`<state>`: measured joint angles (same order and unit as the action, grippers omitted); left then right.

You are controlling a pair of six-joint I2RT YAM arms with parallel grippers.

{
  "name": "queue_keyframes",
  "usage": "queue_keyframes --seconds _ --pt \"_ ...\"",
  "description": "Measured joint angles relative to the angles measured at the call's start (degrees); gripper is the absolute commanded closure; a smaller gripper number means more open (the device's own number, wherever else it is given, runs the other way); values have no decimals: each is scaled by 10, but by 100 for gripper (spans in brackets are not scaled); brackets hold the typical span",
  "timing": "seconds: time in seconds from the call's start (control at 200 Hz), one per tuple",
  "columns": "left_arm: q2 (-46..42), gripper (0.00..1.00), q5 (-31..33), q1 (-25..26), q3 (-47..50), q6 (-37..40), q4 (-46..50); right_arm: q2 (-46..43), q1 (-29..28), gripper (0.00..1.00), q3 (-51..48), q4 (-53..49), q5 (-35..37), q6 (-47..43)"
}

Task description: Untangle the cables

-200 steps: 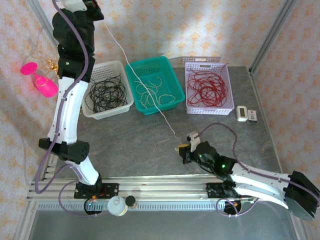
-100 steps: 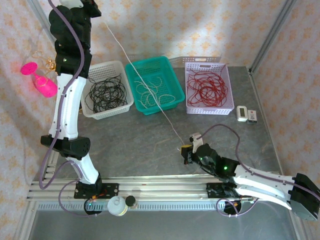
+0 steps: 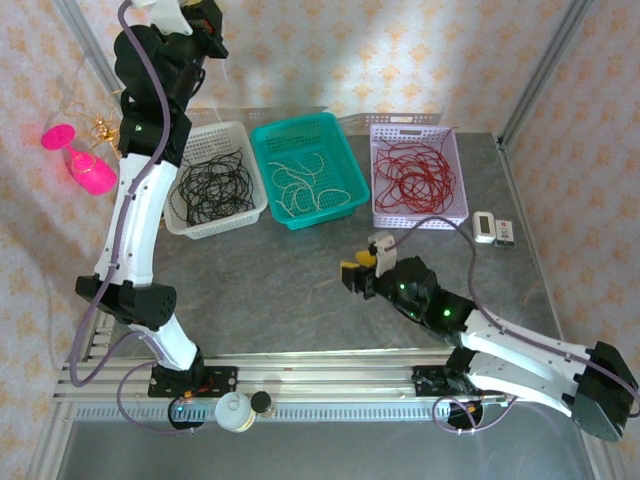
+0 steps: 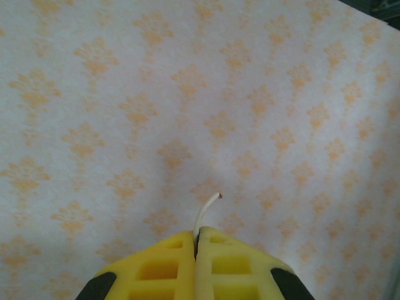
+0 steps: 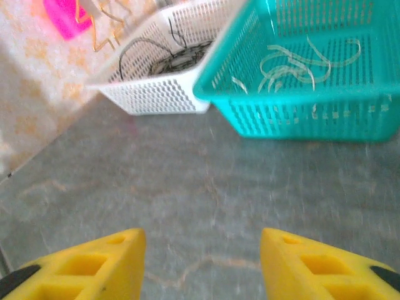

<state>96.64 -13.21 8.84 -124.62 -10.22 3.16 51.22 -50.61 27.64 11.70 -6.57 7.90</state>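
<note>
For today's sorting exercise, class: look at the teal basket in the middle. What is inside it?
Loose white cables lie curled on the floor of the teal basket, with nothing else among them. From the right wrist, its near mesh wall hides the closest strip of floor.

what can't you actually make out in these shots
white cable: left wrist view, a short end pokes above the shut left jaws; the rest is hidden behind them.
two small devices: top view, too small to identify.
pink object: right wrist view, blurred and cut by the top edge.
gold wire stand: top view, too small and thin to make out its shape.
</note>
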Motion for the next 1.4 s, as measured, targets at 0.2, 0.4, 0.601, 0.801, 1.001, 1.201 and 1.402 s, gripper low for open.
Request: queue_keyframes --seconds 0.2,0.4,0.601,0.801,1.001,1.201,1.402 --pt "-20 100 -7 10 3 -9 -28 102 35 45 93 43 -40 -5" --pt "3 100 7 10 -35 -17 -85 162 62 46 140 51 -59 14" --pt "52 100 29 13 -56 -38 -154 162 63 46 140 51 -68 31" --pt "118 100 34 23 -58 -54 -168 141 64 45 138 43 -65 36" --pt "153 100 34 40 -51 -66 -174 118 66 45 136 42 -63 36" --pt "173 100 33 51 -51 -72 -178 118 67 45 125 41 -63 36" --pt "171 100 32 53 13 -80 -191 110 76 45 114 28 -51 43"
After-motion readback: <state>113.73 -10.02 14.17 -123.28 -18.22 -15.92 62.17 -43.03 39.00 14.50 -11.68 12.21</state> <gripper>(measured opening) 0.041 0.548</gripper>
